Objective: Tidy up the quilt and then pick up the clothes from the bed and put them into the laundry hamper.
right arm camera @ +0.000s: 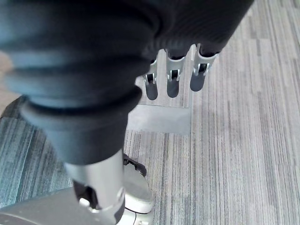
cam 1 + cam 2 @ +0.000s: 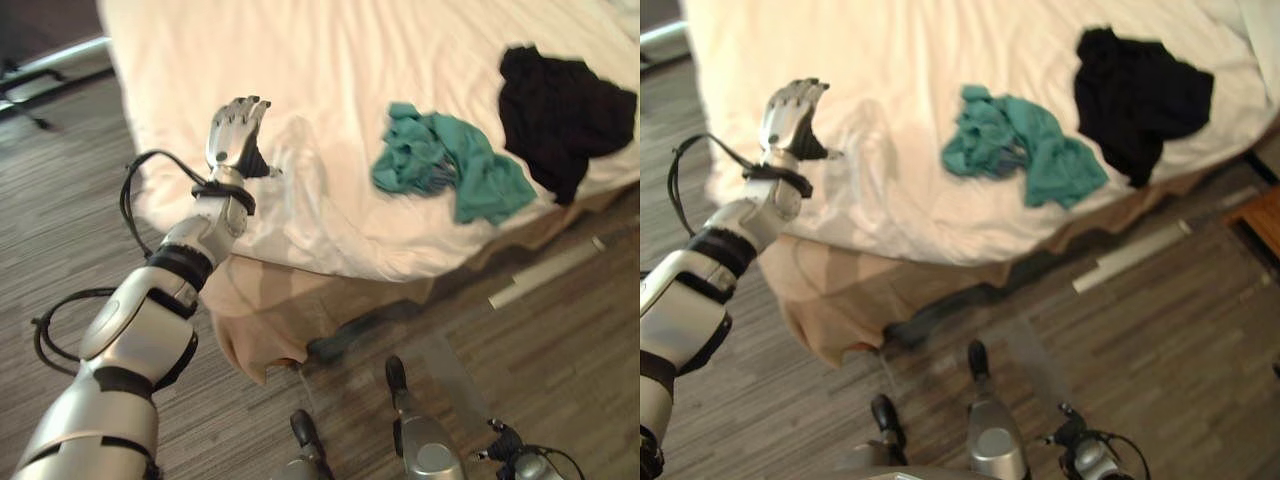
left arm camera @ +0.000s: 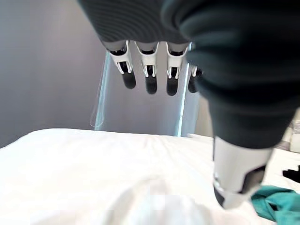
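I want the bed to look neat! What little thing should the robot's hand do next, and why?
Probably lower the left hand onto the rumpled fold of the white quilt right beside it and smooth it flat. That hand hovers open above the quilt's corner, holding nothing, while the teal garment and black garment lie further along the bed.

Two crumpled garments lie on one white quilt (image 2: 330,120) covering one bed: one teal cloth garment (image 2: 447,165) to the right of the left hand's (image 2: 234,132) straight fingertips, and one black cloth garment (image 2: 560,110) farther right. One right hand (image 1: 174,77) hangs with fingers straight above grey striped flooring (image 1: 243,140).
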